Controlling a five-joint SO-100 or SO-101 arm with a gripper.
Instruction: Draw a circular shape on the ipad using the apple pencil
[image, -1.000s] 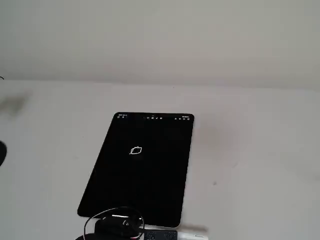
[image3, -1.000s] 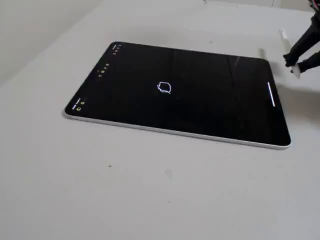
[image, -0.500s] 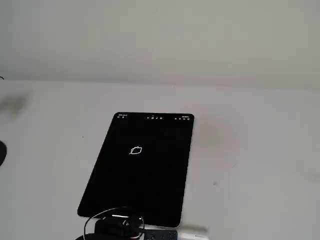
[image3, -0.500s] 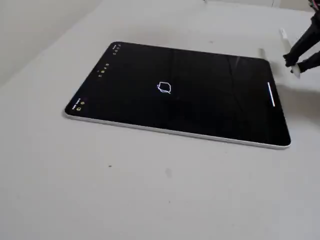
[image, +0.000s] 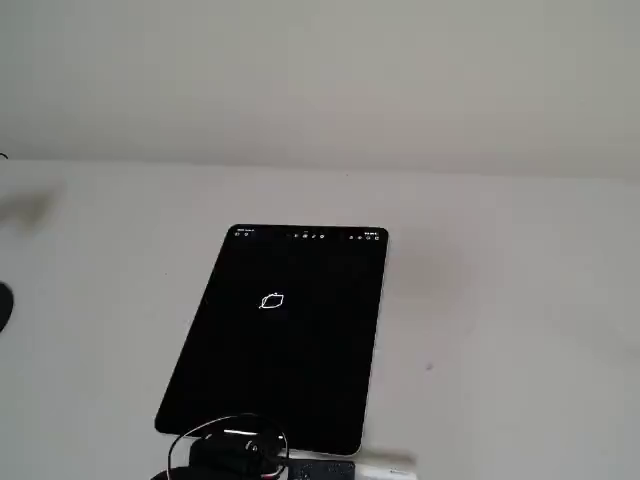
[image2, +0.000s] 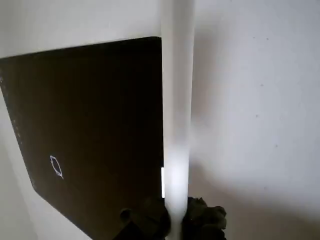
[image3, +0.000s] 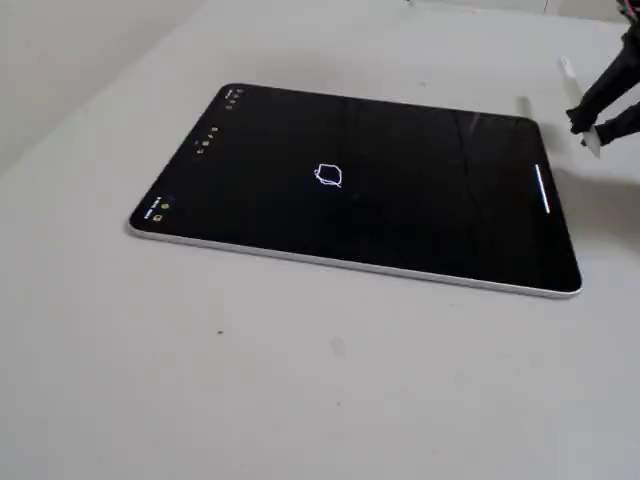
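The large flat black-screened tablet with its thin silver edge (image: 290, 360) lies flat on the plain white desk (image: 500, 300), square in the middle of the surface in both fixed views. On the glass sits a tiny thin white outline, roughly round and a touch pointed like a lemon (image: 272, 301). It lies in the half of the screen nearer the row of small white icons (image: 308, 236), and a little towards the left long edge as a fixed view shows it. From the side camera the same outline (image3: 329, 176) reads near the screen's centre, with the icons (image3: 205, 140) running along the left short edge.

The black cabled gripper (image3: 592, 125) is off the tablet, just past its right short edge near the far right corner of the desk in that fixed view. It's clamped around the slim white cylindrical stylus (image3: 578, 100), and the wrist view confirms it. There the stylus (image2: 177, 110) runs straight up the middle of the picture from between the dark fingers (image2: 202, 216) at the bottom. It crosses the tablet's (image2: 90, 130) right edge, with the little outline (image2: 56, 166) far off to the left.
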